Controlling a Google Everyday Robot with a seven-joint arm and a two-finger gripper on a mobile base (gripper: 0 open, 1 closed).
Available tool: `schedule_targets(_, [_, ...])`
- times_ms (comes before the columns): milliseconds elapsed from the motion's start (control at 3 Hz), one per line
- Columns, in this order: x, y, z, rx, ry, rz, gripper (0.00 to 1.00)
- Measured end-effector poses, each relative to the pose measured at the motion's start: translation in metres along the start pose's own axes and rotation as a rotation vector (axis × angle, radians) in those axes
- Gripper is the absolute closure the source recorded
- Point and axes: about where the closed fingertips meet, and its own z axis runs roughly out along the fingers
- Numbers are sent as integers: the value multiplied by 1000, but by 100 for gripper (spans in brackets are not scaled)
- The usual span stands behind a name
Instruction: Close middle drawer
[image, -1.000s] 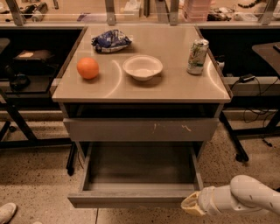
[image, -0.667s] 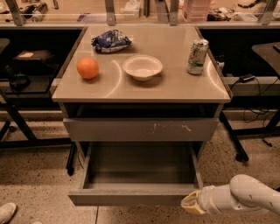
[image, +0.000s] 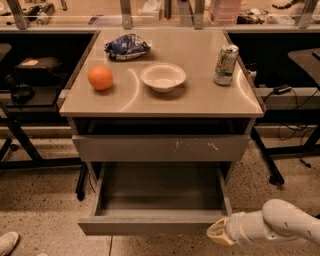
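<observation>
The middle drawer (image: 150, 226) is pulled far out of the grey cabinet, low in the view. Its plain flat front faces me and its grey box interior (image: 160, 187) holds nothing. Above it is a shut drawer front with white scratch marks (image: 161, 148). My gripper (image: 217, 234), on a white arm coming in from the lower right, is at the right end of the middle drawer's front, touching or nearly touching it.
On the cabinet top (image: 200, 100) are an orange (image: 100, 78), a white bowl (image: 163, 76), a drink can (image: 225, 64) and a blue crumpled bag (image: 127, 47). Black table frames stand left and right. A shoe tip (image: 7, 242) shows at bottom left.
</observation>
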Motion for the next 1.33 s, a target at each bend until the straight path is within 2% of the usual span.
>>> schedule_targets(333, [-4, -7, 6, -4, -10, -8, 12])
schedule_targets(667, [-11, -13, 16, -20, -29, -19, 14])
schedule_targets(1000, [-35, -47, 22, -6, -51, -62, 38])
schedule_targets(1333, [-65, -92, 26, 31, -64, -134, 61])
